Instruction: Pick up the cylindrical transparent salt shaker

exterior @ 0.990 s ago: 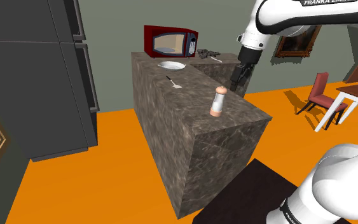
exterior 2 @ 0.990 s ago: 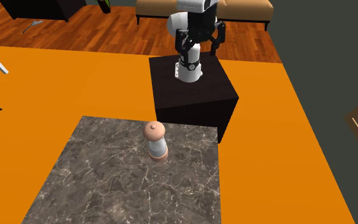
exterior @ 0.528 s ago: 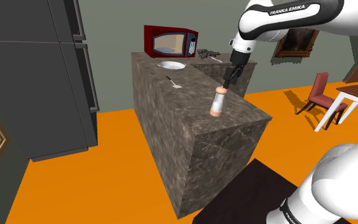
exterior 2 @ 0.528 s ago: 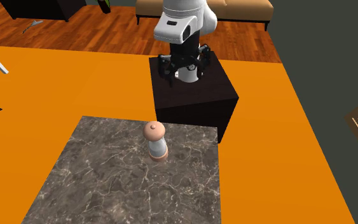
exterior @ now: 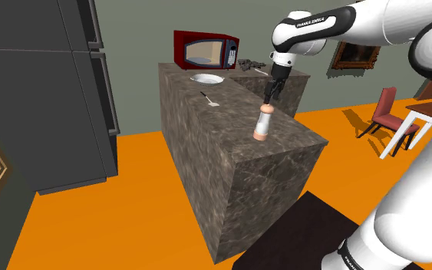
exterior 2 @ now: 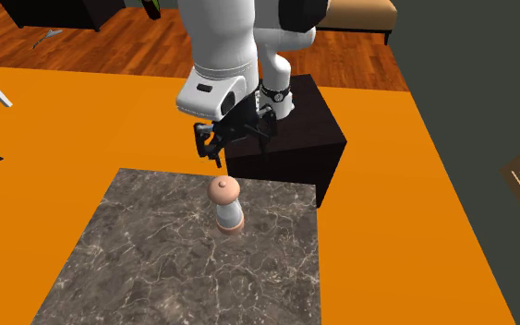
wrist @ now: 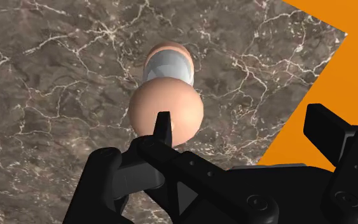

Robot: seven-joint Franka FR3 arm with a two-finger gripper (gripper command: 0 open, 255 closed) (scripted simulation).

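Marble counter (exterior 2: 147, 268): shaker (wrist: 167, 89) stands upright below the fingers (wrist: 163, 130), seemingly under one tip, not mid-gap. Gripper (wrist: 244, 133) wide open, empty. Shift sideways so you centre it between the fingers, then descend past the cap (wrist: 167, 108) and close on the body.

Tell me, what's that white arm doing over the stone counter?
The white arm is going for a salt shaker: a clear cylinder with a peach-coloured cap and base, standing upright on the dark marbled counter. The arm's black tool hangs just above the cap, fingers open, touching nothing. In the wrist view the cap sits by one finger rather than midway between them, so nothing is gripped yet.
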